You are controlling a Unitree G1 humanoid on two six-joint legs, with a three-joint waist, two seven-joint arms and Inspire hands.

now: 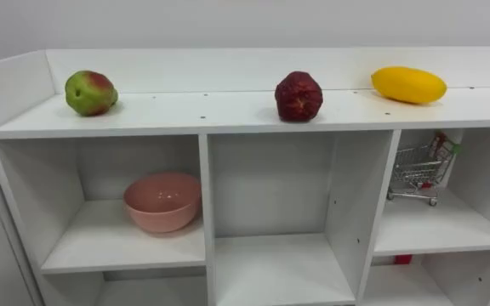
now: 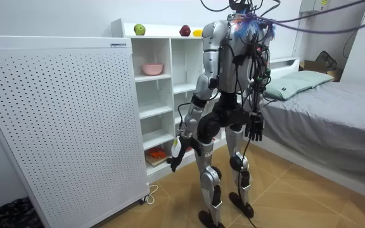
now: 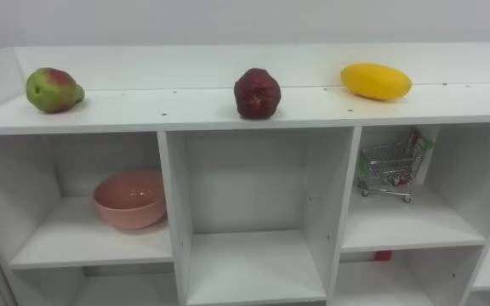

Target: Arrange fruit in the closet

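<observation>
- Fingers of the right hand [image 2: 255,126] hang loose and straight by the robot's hip in the room view, holding nothing. The left hand [image 2: 176,151] hangs low on the room view's left, towards the closet, and is too small to tell how it is set.
- The robot stands upright on the wooden floor, facing the closet, with a bed behind it on the room view's right.
- The bed [image 2: 341,114] has a grey cover, with a greenish pillow [image 2: 296,82] at its head.
- A white perforated panel [image 2: 56,120] stands on the room view's left, just beside the closet's end.
- The closet [image 1: 228,112] is a white unit of open compartments under a flat top shelf with a low back edge.
- A pink bowl [image 1: 162,201] sits upright in the upper left compartment, on its shelf board, with nothing visible inside it.
- A small wire shopping cart [image 1: 419,170] stands in the upper right compartment, close to that compartment's left wall.
- All three fruits lie on the top shelf, well apart from each other, none in a compartment.
- A yellow oval fruit [image 1: 408,85] lies at the right, above the cart's compartment.
- A dark red fruit [image 1: 299,96] sits near the middle, above the centre compartment.
- A green fruit with a red blush [image 1: 90,92] sits at the left, above the bowl's compartment.
</observation>
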